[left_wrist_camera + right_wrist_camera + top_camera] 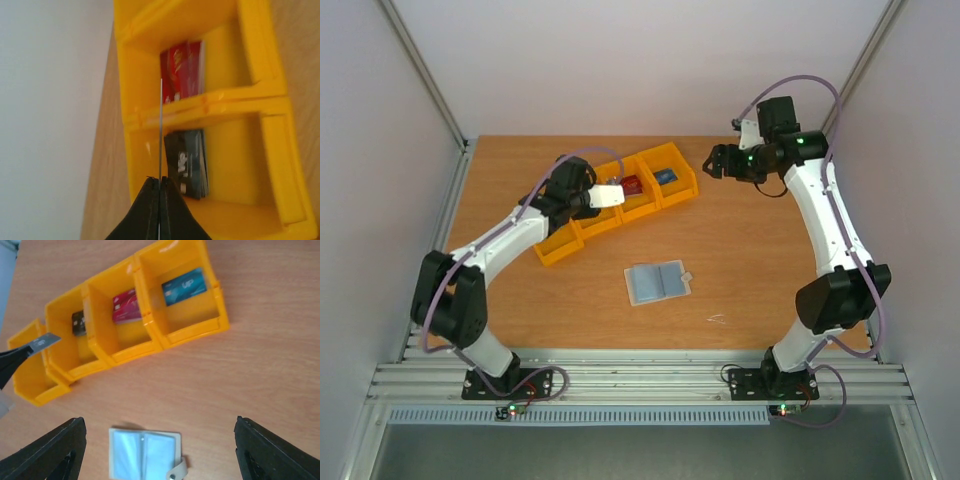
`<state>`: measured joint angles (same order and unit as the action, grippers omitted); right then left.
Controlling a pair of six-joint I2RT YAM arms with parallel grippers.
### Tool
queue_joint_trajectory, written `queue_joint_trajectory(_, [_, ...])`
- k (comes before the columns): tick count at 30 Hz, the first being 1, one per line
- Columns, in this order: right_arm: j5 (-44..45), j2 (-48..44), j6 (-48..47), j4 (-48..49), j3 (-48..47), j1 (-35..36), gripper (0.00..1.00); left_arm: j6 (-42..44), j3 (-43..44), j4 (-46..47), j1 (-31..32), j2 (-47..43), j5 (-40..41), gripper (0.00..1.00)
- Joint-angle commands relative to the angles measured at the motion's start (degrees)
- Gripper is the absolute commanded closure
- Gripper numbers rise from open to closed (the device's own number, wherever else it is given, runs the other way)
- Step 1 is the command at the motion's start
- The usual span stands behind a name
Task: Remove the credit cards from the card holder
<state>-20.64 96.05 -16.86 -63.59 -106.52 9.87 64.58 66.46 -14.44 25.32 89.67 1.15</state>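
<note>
The card holder [657, 283] lies open on the table, its pale blue pockets up and its tab to the right; the right wrist view shows the card holder [145, 461] low in the frame. My left gripper [160, 179] is shut on a thin grey credit card [42, 343], seen edge-on as the held card [161, 125], above the yellow bins. A dark card [187, 162], a red card [182, 70] and a teal-blue card [184, 286] each lie in a bin of their own. My right gripper [159, 422] hangs high over the table, open and empty.
Several yellow bins [620, 215] stand joined in a slanted row at the back left of the table. The left arm [500, 240] reaches over the row's left end. The right gripper [717, 160] is just right of the row.
</note>
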Motion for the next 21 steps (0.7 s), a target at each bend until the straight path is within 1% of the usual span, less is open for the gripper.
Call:
queue_joint_trajectory(1, [-1.3,1.4,-0.1,3.2,-0.2,-3.4,0.19,-8.8,8.0,-6.4,-2.9,5.9,7.9,1.00])
queue_joint_trajectory(5, [-2.6,2.4,-0.1,3.7,-0.1,-5.1,0.19,-12.9,14.7,-10.8,-4.3,11.6,9.5,1.00])
queue_joint_trajectory(10, [-3.7,3.7,0.2,4.0,-0.2,-6.5,0.18,-16.5,18.7,-13.7,-4.3,15.9,10.5,1.00])
queue_joint_trajectory(14, [-4.6,4.8,0.7,4.4,-0.6,-7.0,0.19,-16.8,21.3,-13.0,-4.3,19.2,13.8,1.00])
queue_joint_trajectory(17, [-5.4,5.7,1.0,4.4,-1.3,-7.2,0.19,-16.9,23.6,-14.0,-4.3,20.7,13.9,1.00])
queue_joint_trajectory(21, [-5.6,6.0,1.1,4.3,-1.6,-7.4,0.19,-16.4,23.6,-15.5,-4.2,22.1,13.9,1.00])
